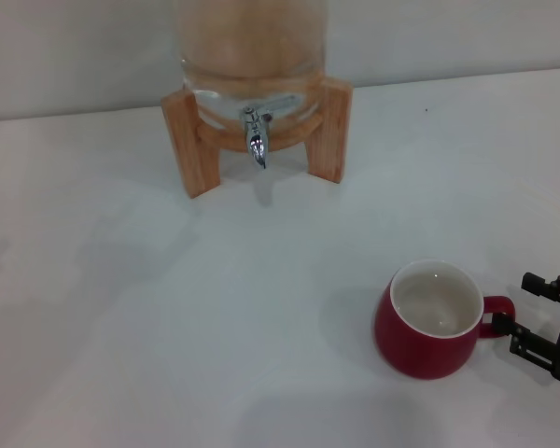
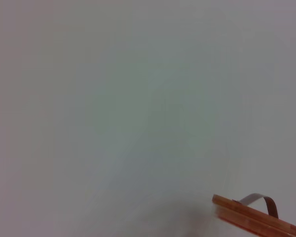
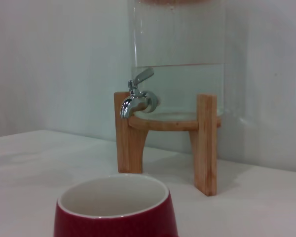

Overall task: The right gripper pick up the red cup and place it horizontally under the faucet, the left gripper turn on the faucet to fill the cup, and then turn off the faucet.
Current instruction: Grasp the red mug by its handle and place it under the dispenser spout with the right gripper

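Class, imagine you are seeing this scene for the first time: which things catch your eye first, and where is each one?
The red cup stands upright and empty on the white table, near the front right. The right gripper sits open at its handle, on the cup's right. Farther back, a chrome faucet pokes out of a glass jar on a wooden stand.

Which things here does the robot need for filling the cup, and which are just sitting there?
Needed:
red cup, upright, empty
faucet on the glass dispenser jar
right end effector, open beside the cup's handle
left end effector, out of view

Just there:
wooden stand
white table
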### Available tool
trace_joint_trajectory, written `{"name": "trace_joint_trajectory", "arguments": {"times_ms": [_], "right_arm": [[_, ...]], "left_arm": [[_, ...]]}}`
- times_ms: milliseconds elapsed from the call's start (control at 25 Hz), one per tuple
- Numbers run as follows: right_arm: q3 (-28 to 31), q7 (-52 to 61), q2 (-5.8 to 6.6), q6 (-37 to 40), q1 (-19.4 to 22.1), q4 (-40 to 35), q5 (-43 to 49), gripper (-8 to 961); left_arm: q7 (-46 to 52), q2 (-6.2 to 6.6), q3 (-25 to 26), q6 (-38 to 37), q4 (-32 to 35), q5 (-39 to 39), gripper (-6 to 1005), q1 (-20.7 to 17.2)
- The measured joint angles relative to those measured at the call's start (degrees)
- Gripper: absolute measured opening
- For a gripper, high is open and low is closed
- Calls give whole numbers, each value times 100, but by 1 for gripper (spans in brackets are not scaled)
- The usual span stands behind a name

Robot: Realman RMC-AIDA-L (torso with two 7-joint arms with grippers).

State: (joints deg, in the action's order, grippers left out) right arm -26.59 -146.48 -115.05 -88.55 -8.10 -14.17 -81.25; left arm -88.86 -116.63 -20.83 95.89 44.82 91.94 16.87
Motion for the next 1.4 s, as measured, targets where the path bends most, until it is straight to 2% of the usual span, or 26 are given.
{"name": "trace_joint_trajectory", "arguments": {"times_ms": [1400], "right_arm": [[-4,59,0,48,-51,13,-4,539]], "left_arm": [[0,0,0,19,0,52,876,-33]]}}
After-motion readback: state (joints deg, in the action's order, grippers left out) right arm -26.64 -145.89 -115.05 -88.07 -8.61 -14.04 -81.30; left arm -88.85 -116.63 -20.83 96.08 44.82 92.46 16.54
